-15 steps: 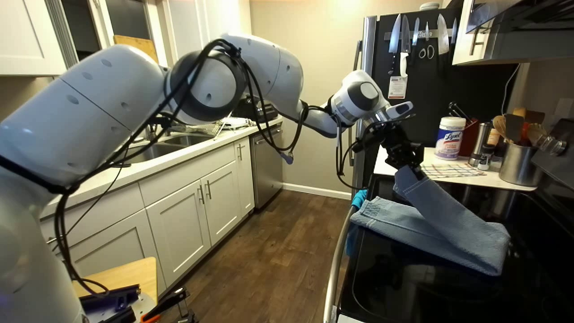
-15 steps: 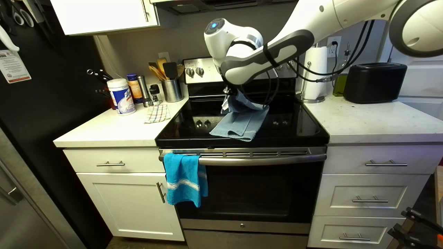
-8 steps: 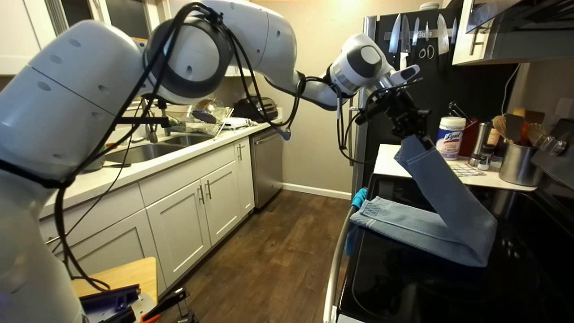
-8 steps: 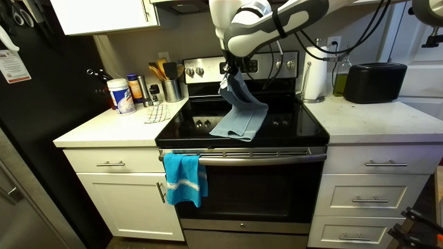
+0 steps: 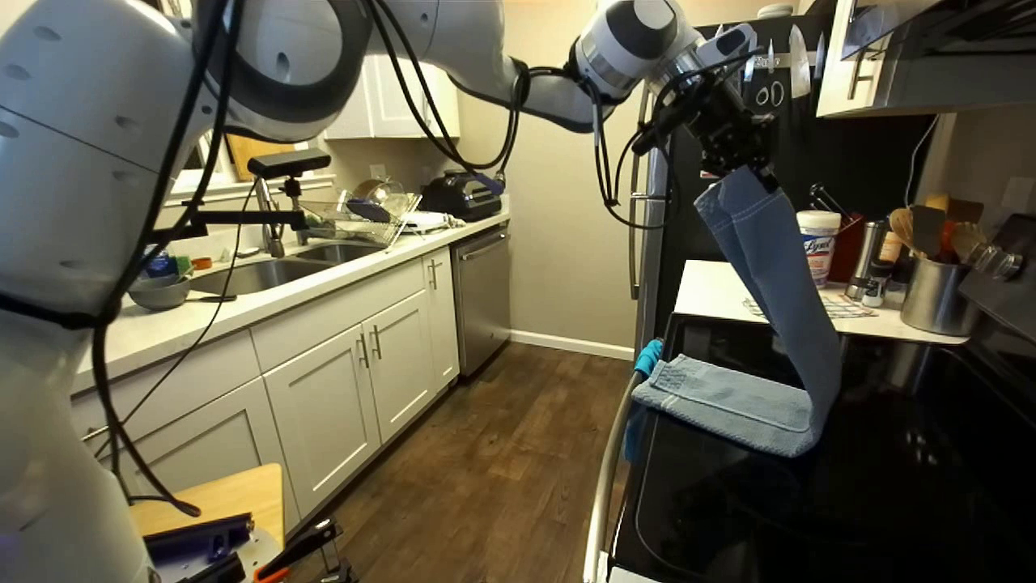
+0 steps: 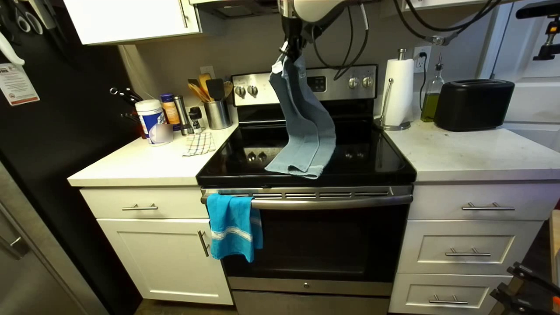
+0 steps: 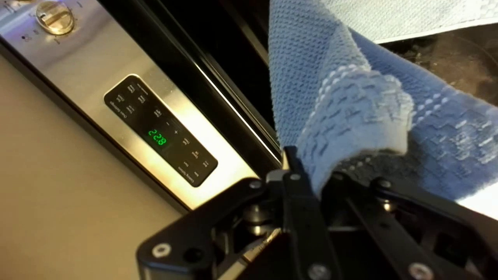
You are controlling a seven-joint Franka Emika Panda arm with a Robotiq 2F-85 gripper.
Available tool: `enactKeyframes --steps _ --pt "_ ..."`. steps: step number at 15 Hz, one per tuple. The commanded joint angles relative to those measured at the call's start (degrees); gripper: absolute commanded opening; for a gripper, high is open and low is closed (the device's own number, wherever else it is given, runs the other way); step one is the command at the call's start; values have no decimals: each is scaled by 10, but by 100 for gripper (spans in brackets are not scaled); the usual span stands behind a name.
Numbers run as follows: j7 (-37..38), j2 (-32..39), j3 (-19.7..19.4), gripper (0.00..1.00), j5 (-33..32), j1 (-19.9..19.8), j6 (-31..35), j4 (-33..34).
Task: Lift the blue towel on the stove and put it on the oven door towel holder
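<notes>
Above the glass-top stove (image 5: 728, 518), the Robotiq gripper (image 5: 753, 170) is pinching one end of the slate-blue towel (image 5: 781, 275), its jaws pressed together on the fabric, and is holding it higher than half a second ago. More of the towel is now hanging steeply, and the bend where it is meeting the glass is sitting nearer the stove's front, while the resting end is lying unmoved close to the front edge. Judging by this, the lift is going well but remaining unfinished: the towel is probably needing more height, then a forward carry, to reach the oven door handle (image 6: 332, 204), where a turquoise towel (image 6: 232, 227) is already occupying one end.

Across the wrist view, a curled flap is covering much of the pinch, so the depth of the hold is staying unclear. The towel is running out of that frame, and the handle is not showing there. In an exterior view, the top edge is cropping the Franka arm (image 6: 323, 8); whether the resting end is overhanging the stove's rim is remaining hard to tell.
</notes>
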Motion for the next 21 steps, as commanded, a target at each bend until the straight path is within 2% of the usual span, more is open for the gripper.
enactKeyframes --steps 1,11,14,21 --pt "-57 -55 22 1 27 -10 9 -33" --pt "-147 -130 38 1 82 -13 -28 -35" --pt "-158 -161 39 1 106 -10 -61 -42" --pt "-166 -222 41 1 106 -2 -146 -23"
